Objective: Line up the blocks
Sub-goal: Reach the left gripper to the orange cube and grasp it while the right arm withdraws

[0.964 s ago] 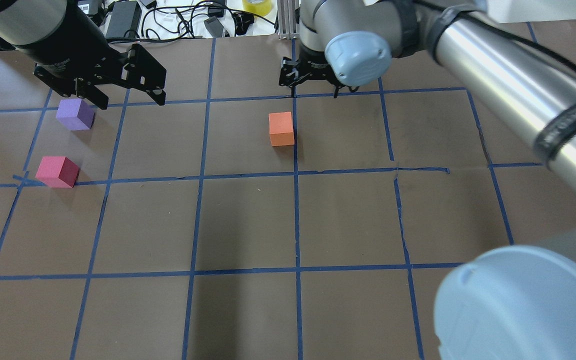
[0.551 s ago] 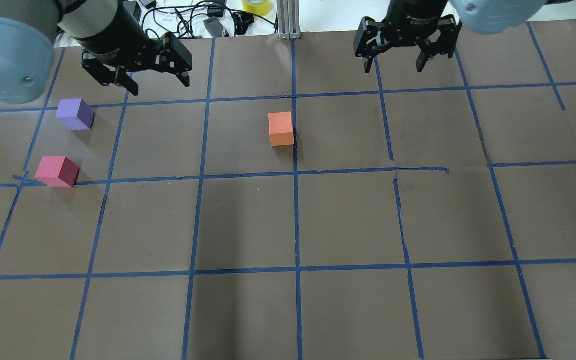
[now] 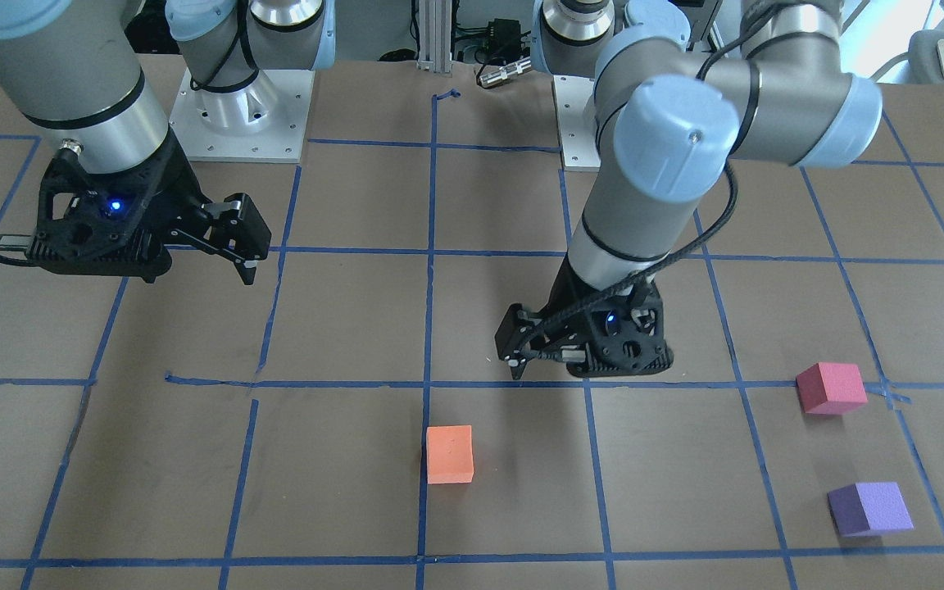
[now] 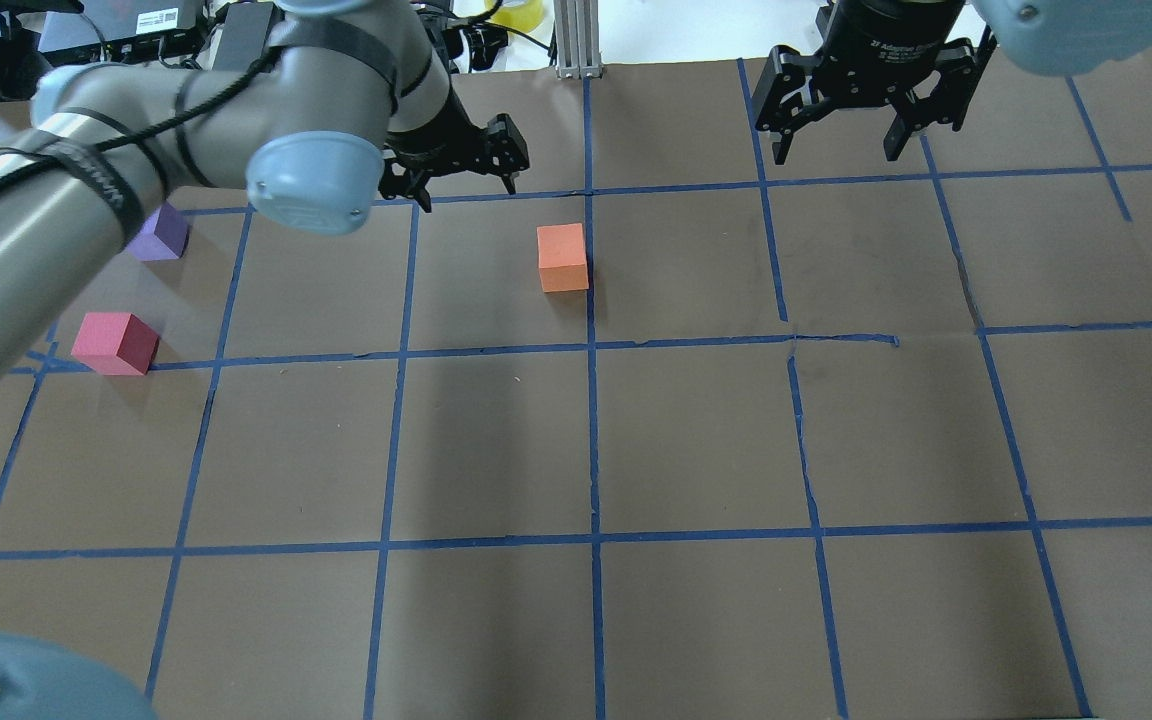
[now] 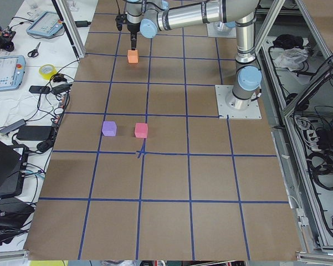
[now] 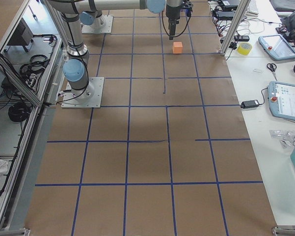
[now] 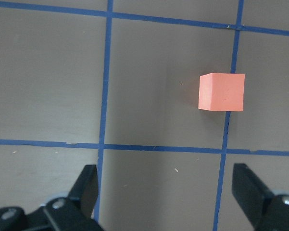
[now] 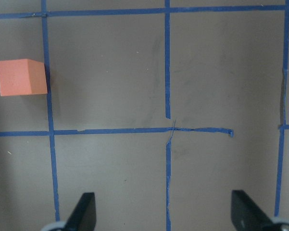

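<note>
The orange block (image 4: 563,258) stands on the brown table near the middle, also in the front view (image 3: 449,454), the left wrist view (image 7: 221,92) and the right wrist view (image 8: 21,77). The pinkish-red block (image 4: 114,343) and the purple block (image 4: 168,234) sit at the left; my left arm partly covers the purple one. My left gripper (image 4: 469,193) is open and empty, just beyond and left of the orange block. My right gripper (image 4: 844,155) is open and empty at the far right, well away from all blocks.
Blue tape lines (image 4: 591,400) mark a grid on the table. Cables, power bricks (image 4: 246,40) and a yellow tape roll (image 4: 516,12) lie past the far edge beside an aluminium post (image 4: 574,40). The arm bases (image 3: 238,106) stand on the robot's side.
My left gripper has moved right, from beside the purple block to near the orange block. My right gripper has moved right, away from the orange block. The blocks have not moved.
</note>
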Available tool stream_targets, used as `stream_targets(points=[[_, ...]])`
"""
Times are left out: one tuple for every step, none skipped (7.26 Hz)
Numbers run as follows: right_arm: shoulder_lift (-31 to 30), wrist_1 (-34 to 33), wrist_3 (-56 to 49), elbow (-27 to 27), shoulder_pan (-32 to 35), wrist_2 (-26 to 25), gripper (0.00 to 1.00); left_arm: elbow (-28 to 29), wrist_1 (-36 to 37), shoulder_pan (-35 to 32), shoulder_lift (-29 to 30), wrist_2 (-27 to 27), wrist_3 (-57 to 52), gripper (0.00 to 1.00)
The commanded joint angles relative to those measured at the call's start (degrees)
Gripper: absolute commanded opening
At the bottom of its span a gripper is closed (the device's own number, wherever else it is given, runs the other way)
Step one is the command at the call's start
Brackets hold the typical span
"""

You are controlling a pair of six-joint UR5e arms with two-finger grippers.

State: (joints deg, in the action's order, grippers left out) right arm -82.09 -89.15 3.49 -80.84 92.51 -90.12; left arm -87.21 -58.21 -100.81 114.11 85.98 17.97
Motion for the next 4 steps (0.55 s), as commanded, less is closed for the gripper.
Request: stream_targets(points=[[-3.1, 3.4, -0.5, -3.0, -0.3, -0.4, 1.00, 1.1, 7.0, -2.5, 7.8, -0.7, 3.5, 1.00], [-3.8, 2.9, -0.8, -3.9, -0.3, -0.3, 1.00, 3.1, 7.7, -3.0, 10.5, -0.7, 4.3, 1.00], [-4.0, 1.6, -3.9, -4.1, -0.9, -0.4, 1.00, 4.6, 7.7, -3.7, 12.9, -0.7, 4.4, 1.00], [-4.6, 1.3, -9.5, -4.2, -2.4, -0.4, 1.00, 4.8, 8.0, -4.3, 14.9, -0.6, 4.4, 1.00]])
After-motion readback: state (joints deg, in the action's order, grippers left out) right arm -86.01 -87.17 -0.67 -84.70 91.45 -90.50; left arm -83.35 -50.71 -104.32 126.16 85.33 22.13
